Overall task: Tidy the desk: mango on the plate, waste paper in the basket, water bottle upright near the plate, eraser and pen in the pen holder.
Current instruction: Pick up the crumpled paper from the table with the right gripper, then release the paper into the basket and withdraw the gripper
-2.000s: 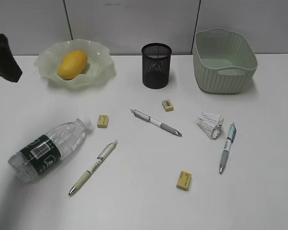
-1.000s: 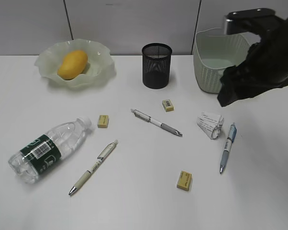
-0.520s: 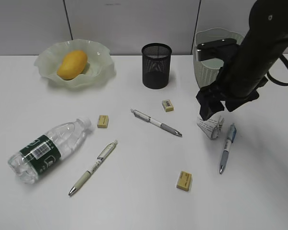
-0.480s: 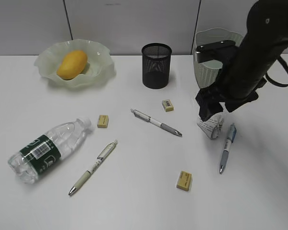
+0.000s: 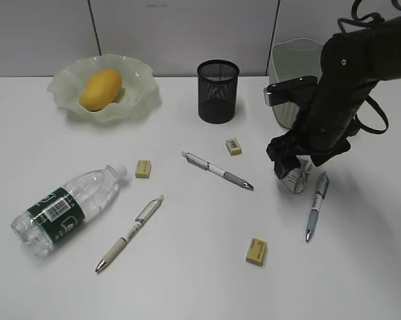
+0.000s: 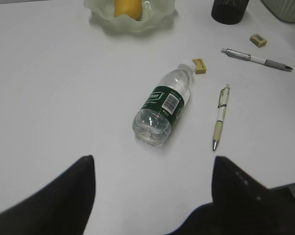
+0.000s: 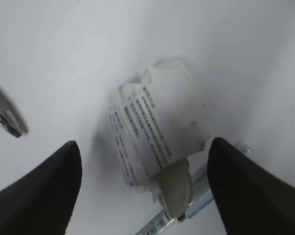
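While the mango (image 5: pixel 100 89) already lies on the plate (image 5: pixel 140 97) at upper left of the exterior view, the item in hand is the waste paper (image 7: pixel 157 132): one crumpled printed wad, lying on the desk (image 5: pixel 187 280) right of centre, just in front of the basket (image 5: pixel 284 57), with a blue-grey pen (image 5: pixel 316 205) beside its lower right edge. Handling, by judgement: very light, soft, springy; it will crush under pressure and could skid on the smooth top, so take it across its widest middle, one jaw on each side, clear of the pen. Right gripper (image 7: pixel 142 181): jaws spread wide, straddling the wad from above, nothing held; whether they touch the paper cannot be told. Left gripper (image 6: pixel 152 196): jaws apart, empty, hovering over bare desk at lower centre of its view, the water bottle (image 6: pixel 164 105) lying on its side ahead. Also listed, exterior view: pen holder (image 5: pixel 218 91) top centre; three erasers, one (image 5: pixel 143 169) touching or just beside the bottle cap, one (image 5: pixel 234 147) below the holder, one (image 5: pixel 256 251) lower centre; a grey pen (image 5: pixel 217 171) at centre; a cream pen (image 5: pixel 130 232) lower left. View notes: the exterior view hides most of the wad behind the right arm; the right wrist view shows its print and folds and the jaws flanking it. Only the left wrist view shows the left gripper at all.
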Robot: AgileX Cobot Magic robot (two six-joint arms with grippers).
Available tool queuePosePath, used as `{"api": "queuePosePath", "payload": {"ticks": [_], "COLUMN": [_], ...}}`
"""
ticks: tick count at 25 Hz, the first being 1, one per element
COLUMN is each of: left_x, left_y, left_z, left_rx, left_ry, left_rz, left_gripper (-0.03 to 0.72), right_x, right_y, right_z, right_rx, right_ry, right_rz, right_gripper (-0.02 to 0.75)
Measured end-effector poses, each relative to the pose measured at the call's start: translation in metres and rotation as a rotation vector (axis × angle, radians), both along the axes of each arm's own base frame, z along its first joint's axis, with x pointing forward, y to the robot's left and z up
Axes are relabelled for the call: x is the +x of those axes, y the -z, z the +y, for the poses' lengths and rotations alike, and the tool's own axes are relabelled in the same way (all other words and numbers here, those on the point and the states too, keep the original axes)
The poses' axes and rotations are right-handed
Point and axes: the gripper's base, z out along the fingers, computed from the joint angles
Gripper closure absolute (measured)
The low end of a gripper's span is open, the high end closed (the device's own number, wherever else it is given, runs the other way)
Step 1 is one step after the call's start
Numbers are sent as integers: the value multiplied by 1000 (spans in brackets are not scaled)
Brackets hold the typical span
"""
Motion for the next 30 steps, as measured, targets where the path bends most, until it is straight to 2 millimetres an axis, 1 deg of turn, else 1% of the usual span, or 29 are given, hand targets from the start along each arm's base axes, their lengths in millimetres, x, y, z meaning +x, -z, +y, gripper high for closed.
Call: {"api": "queuePosePath", "payload": {"ticks": [2,4,5,8,9,13,16,18,19,20,22,26,28,30], "left_x": [0,0,0,0,0,0,0,0,0,0,0,0,0,0], "left_y": [0,0,0,0,0,0,0,0,0,0,0,0,0,0], "left_z": [0,0,0,0,0,0,0,0,0,0,0,0,0,0], "left_rx": [0,0,0,0,0,0,0,0,0,0,0,0,0,0], "left_ry": [0,0,0,0,0,0,0,0,0,0,0,0,0,0], "left_rz": [0,-1,-1,-1,-1,-1,-1,-1,-1,-1,-1,-1,-1,-1], "left_gripper": [129,129,129,131,134,148,151,151,152,152,152,155,157,158], "right_x": [4,8,10,13,14,13,10,7,5,3,0,-5,0,11], "right_y": [7,15,17,19,18,18,18,13,8,-1,-24,-85,-115,-138], "right_z": [1,3,4,5,5,5,4,3,4,4,5,3,2,-1], "right_rx": [0,-1,-1,1,2,-6,-28,-32,-29,-18,12,70,75,84], "right_ry": [19,35,46,60,59,42,17,-3,-18,-27,-40,-51,-55,-33], "right_rz": [12,27,32,35,33,40,76,101,111,110,75,-66,-158,-239], "right_gripper": [113,155,198,399,429,429,429,431,431,431,437,437,440,440]}}
